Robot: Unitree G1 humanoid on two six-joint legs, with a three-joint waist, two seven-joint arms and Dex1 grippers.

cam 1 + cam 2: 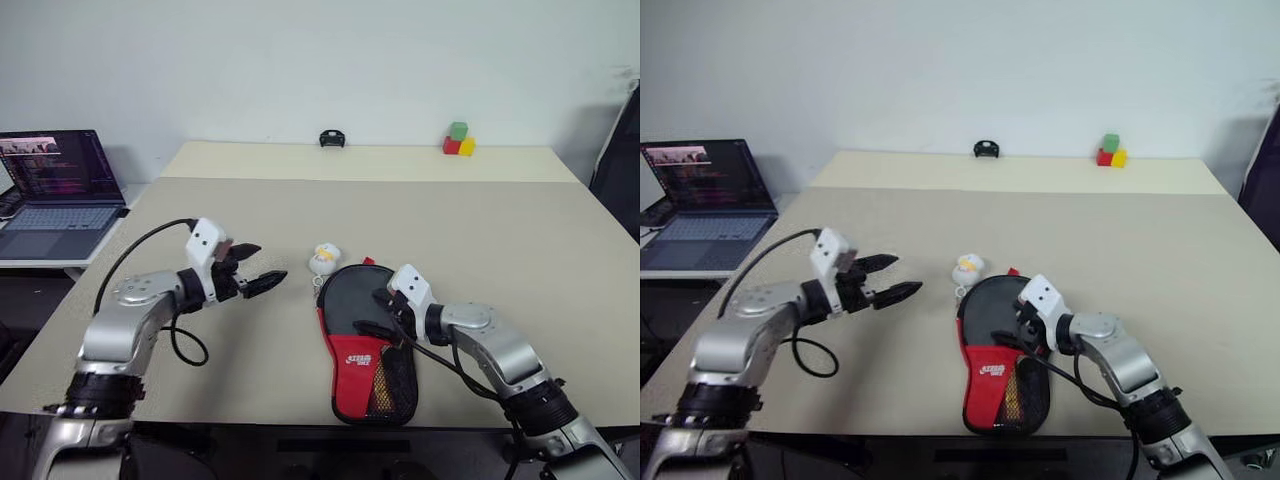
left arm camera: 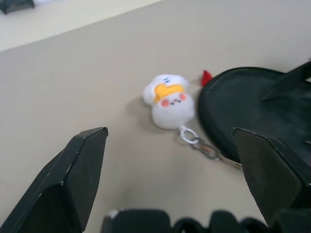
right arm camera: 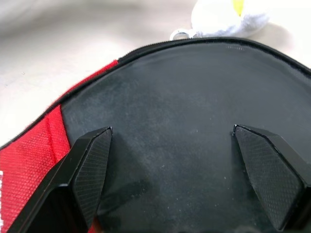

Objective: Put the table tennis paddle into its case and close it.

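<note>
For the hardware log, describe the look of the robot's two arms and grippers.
Both arms have silver-grey metal shells with black ribbed cuffs near the elbows. The left gripper and right gripper each carry two black wedge-shaped fingers with a finely textured face, behind a white boxy wrist module. A black cable loops along each forearm.

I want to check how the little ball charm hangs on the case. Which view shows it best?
The left wrist view: the ball charm is large there, its chain running to the case. Both eye views show it small beside the case top; the right wrist view catches its edge.
</note>
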